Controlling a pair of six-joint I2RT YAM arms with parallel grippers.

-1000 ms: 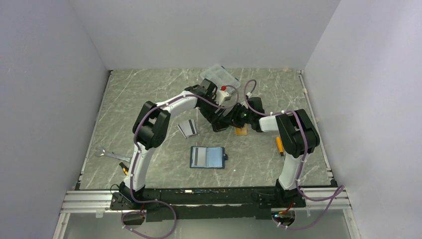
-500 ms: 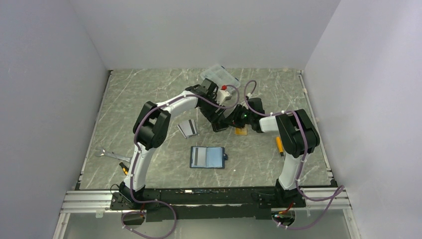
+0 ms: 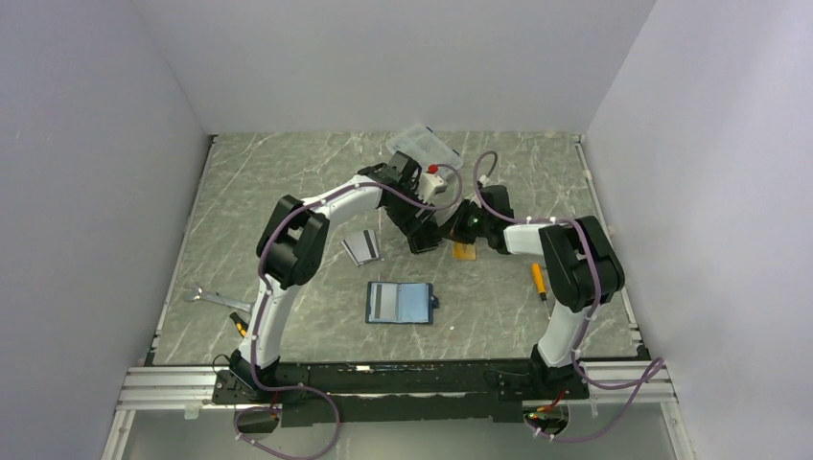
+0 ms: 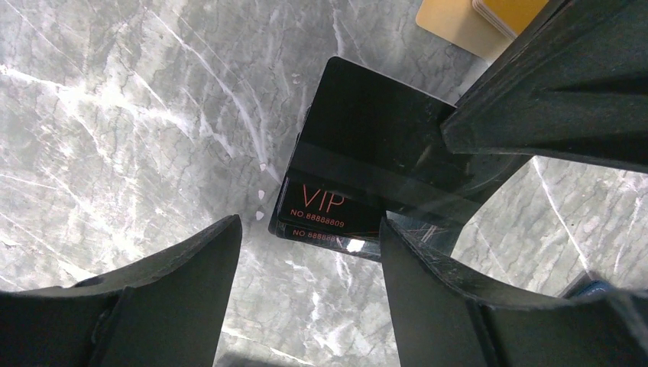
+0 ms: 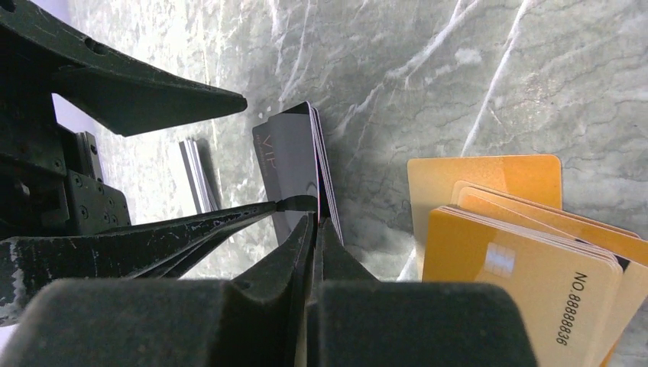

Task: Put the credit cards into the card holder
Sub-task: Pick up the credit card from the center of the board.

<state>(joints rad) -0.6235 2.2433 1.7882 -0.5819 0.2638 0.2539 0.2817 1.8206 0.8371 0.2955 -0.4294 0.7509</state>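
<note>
A small stack of black credit cards (image 4: 359, 153) marked "VIP" stands tilted on edge on the marble table. My right gripper (image 5: 315, 220) is shut on its edge, and the stack also shows in the right wrist view (image 5: 286, 160). My left gripper (image 4: 309, 229) is open, with its jaws either side of the stack's near corner and not touching it. In the top view the two grippers, left (image 3: 425, 238) and right (image 3: 449, 230), meet at mid-table. Orange-gold cards (image 5: 520, 260) lie just right of them. Silver-grey cards (image 3: 362, 246) lie to the left. The navy card holder (image 3: 399, 303) lies open nearer the front.
A clear plastic compartment box (image 3: 422, 146) sits at the back. A wrench (image 3: 216, 299) lies at the left edge. An orange-handled tool (image 3: 539, 280) lies at the right.
My right arm has shifted slightly, its elbow moving to the right and its wrist turning, its gripper now shut on the black cards. The left arm has barely moved.
</note>
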